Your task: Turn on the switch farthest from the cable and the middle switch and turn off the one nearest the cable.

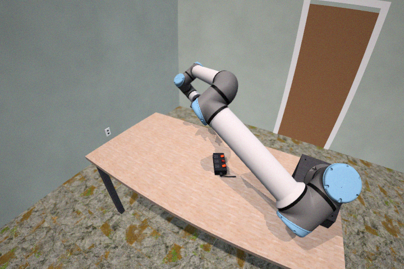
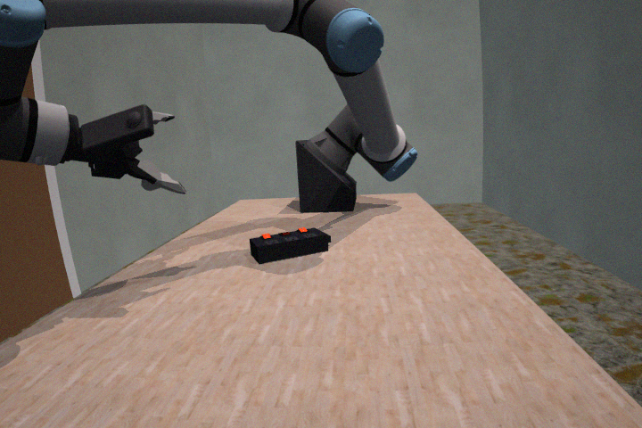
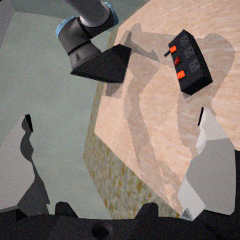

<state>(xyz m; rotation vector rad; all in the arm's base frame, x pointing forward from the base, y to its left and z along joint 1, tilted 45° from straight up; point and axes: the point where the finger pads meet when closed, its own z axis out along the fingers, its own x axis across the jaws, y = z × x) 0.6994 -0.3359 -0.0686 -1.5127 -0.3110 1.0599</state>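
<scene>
A black power strip (image 1: 217, 167) (image 2: 289, 246) (image 3: 196, 67) lies right way up on the wooden table (image 1: 145, 152) (image 2: 382, 327) (image 3: 215, 15), with its three switches on top. Its short cable (image 1: 229, 176) comes out of the end towards the robot base. The two outer switches (image 2: 266, 235) (image 2: 302, 230) glow bright orange. The middle switch (image 2: 284, 234) (image 3: 177, 61) looks darker red. My gripper (image 2: 177, 153) (image 3: 113, 111) is open and empty. It hangs high above the table's edge, well away from the strip.
The arm's dark base mount (image 2: 324, 186) (image 3: 102, 65) stands on the table behind the strip. The arm's long white link (image 1: 253, 152) passes above the table beside the strip. A brown door (image 1: 329, 73) is in the back wall.
</scene>
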